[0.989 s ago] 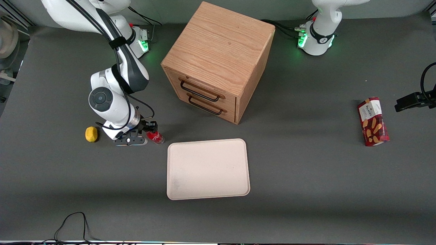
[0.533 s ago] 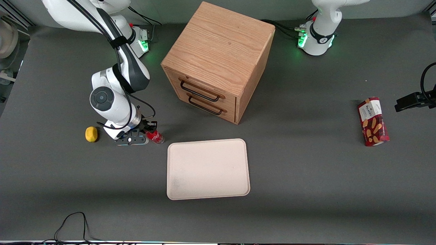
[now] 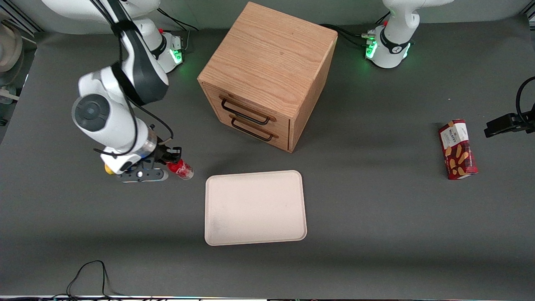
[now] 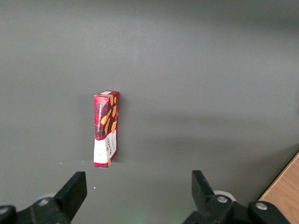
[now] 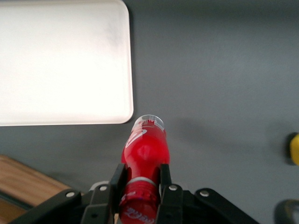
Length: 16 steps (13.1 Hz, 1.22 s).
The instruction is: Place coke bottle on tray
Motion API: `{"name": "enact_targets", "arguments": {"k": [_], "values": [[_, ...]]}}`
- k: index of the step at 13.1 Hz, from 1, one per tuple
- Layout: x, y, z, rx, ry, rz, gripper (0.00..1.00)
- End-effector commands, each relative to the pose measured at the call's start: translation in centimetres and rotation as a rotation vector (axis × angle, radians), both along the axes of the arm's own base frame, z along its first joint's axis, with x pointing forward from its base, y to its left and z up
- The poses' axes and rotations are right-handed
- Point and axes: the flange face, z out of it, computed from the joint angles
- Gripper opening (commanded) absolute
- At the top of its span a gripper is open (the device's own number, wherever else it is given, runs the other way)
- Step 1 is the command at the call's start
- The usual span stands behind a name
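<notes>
My right gripper [image 3: 170,161] is shut on the neck of the coke bottle [image 3: 180,169], a small red bottle with a red cap and a clear base. It holds the bottle lifted off the table, base pointing toward the tray. In the right wrist view the fingers [image 5: 117,179] clamp the bottle [image 5: 144,151] just below its cap. The cream tray [image 3: 255,207] lies flat on the table, beside the bottle toward the parked arm's end and nearer the front camera; it also shows in the right wrist view [image 5: 63,60].
A wooden cabinet with two drawers [image 3: 267,75] stands farther from the front camera than the tray. A yellow lemon [image 3: 108,169] lies partly hidden under my wrist. A red snack box [image 3: 457,149] lies toward the parked arm's end of the table.
My right arm has risen with the coke bottle in its grip and shifted toward the working arm's end, now covering most of the lemon.
</notes>
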Motion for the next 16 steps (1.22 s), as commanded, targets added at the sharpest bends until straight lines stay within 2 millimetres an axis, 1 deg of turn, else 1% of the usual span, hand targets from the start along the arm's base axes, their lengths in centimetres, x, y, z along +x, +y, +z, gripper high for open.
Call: {"name": "enact_targets", "arguments": {"k": [1,3,4,5,6,7,8,9,11,12,15,16], "values": [[3.5,0.8,5.1,0.027,0.002,0.016,0.02],[5.9,1.5,6.8,0.036,-0.007,0.019,0.03],[6.7,2.4,6.8,0.046,-0.013,0.030,0.03],[7.5,3.1,5.8,0.052,-0.017,0.039,0.03],[8.5,3.4,4.1,0.057,-0.015,0.039,0.03],[9.5,4.1,2.9,0.072,-0.028,0.047,0.03],[10.4,5.2,1.2,0.096,-0.038,0.068,0.03],[11.3,5.4,-0.6,0.115,-0.051,0.074,0.03],[12.7,5.8,-2.7,0.137,-0.106,0.081,0.03],[13.3,5.9,-4.5,0.140,-0.118,0.100,0.03],[14.4,6.3,-8.2,0.129,-0.152,0.118,0.03],[14.5,6.8,-9.3,0.123,-0.158,0.124,0.04]]}}
